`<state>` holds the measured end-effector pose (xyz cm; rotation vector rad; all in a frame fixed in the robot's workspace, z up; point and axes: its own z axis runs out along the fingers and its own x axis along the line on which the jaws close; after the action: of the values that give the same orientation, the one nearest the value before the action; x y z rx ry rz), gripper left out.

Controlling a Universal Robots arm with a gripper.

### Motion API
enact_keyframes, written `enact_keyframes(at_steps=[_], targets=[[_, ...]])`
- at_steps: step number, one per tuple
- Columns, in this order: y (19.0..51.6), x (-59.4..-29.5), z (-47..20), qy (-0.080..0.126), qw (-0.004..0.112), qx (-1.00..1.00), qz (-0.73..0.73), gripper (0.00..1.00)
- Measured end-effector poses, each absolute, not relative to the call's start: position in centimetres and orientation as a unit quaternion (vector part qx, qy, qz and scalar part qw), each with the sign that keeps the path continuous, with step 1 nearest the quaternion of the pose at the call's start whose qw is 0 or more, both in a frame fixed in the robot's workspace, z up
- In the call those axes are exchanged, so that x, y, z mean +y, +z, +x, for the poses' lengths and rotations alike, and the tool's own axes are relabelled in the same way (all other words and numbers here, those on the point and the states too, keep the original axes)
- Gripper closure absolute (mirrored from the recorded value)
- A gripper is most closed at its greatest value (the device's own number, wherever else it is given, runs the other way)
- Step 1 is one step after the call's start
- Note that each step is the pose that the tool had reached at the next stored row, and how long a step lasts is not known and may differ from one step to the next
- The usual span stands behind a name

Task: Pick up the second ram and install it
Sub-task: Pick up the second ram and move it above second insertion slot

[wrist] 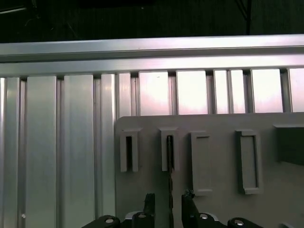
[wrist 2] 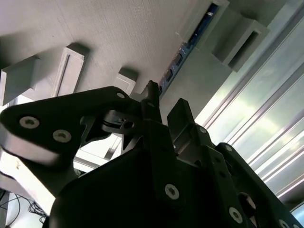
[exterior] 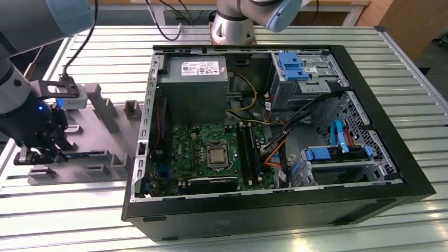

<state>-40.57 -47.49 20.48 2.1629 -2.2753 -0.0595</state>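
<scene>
The second ram (wrist: 169,156) stands on edge in a slot of the grey holder plate (wrist: 218,142). In the second wrist view it shows as a thin blue-green strip (wrist 2: 200,24). My gripper (wrist: 169,198) is low over the holder and straddles the stick, one fingertip (wrist: 149,199) on each side with a gap to the board. The jaws are open. In the exterior view the gripper (exterior: 39,154) hangs over the holder plate (exterior: 105,131) at the exterior view's left, beside the open computer case (exterior: 280,210). The same fingertips (wrist 2: 152,95) sit close to the stick's near end.
The green motherboard (exterior: 189,142) lies inside the case, with long black slots (exterior: 248,152) beside the processor socket. A grey power supply (exterior: 192,84), blue drive brackets (exterior: 290,65) and loose cables (exterior: 280,142) crowd the case. Raised blocks (exterior: 105,107) stand on the holder. The table is ribbed aluminium (exterior: 70,199).
</scene>
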Motion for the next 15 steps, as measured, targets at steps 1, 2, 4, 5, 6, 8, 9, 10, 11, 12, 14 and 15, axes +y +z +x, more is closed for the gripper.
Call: enact_keyframes(at_steps=[1, 2, 4, 5, 6, 8, 9, 10, 11, 12, 14, 15], targets=[[20.34, -47.48, -40.58, -0.019, 0.001, -0.725, 0.689, 0.6], [20.18, -47.48, -40.58, -0.019, 0.001, -0.725, 0.689, 0.67], [19.95, -47.48, -40.57, -0.019, 0.001, -0.725, 0.689, 0.67], [19.9, -47.48, -40.58, -0.019, 0.001, -0.725, 0.689, 0.67], [19.85, -47.48, -40.57, -0.019, 0.001, -0.725, 0.689, 0.67], [19.78, -47.46, -40.57, -0.019, 0.001, -0.725, 0.689, 0.67], [19.73, -47.45, -40.57, -0.019, 0.001, -0.725, 0.689, 0.67], [19.69, -47.45, -40.58, -0.019, 0.001, -0.725, 0.689, 0.67], [19.65, -47.45, -40.58, -0.019, 0.001, -0.725, 0.689, 0.67], [19.61, -47.44, -40.57, -0.019, 0.001, -0.725, 0.689, 0.68], [19.54, -47.4, -40.58, -0.019, 0.001, -0.725, 0.689, 0.75], [19.5, -47.35, -40.58, -0.019, 0.001, -0.725, 0.689, 0.75]])
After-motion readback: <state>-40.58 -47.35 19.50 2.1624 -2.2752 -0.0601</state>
